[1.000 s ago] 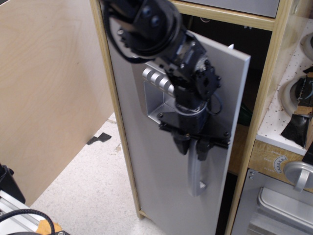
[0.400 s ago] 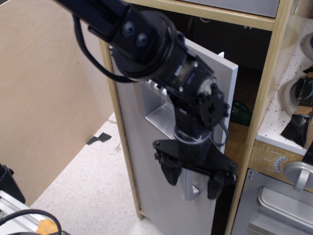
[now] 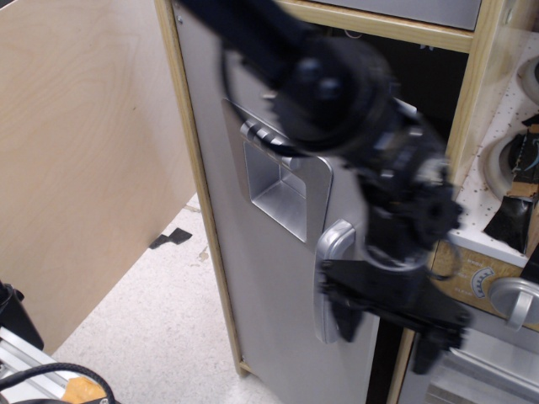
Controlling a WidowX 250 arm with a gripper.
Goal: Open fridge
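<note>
Two splayed pincer [image 3: 389, 330] fingers beside fridge [image 3: 253, 278] handle.

**Matt grey, pale wood, black plastic**

The fridge [image 3: 269, 278] has a smooth matt grey door in a light wood frame. Its handle [image 3: 330, 282] and dispenser [image 3: 282, 189] look like satin silver plastic or metal. The gripper [image 3: 387, 332] is matt black, blurred. The floor [image 3: 160, 320] is speckled and rough.

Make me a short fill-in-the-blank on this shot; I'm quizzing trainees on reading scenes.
1. The fridge door is grey, its frame light ____.
2. The silver handle runs ____ on the door.
3. The gripper points ____, its black fingers spread apart.
4. The dispenser panel sits ____ the handle.

Missing words: wood; vertically; downward; above
</note>
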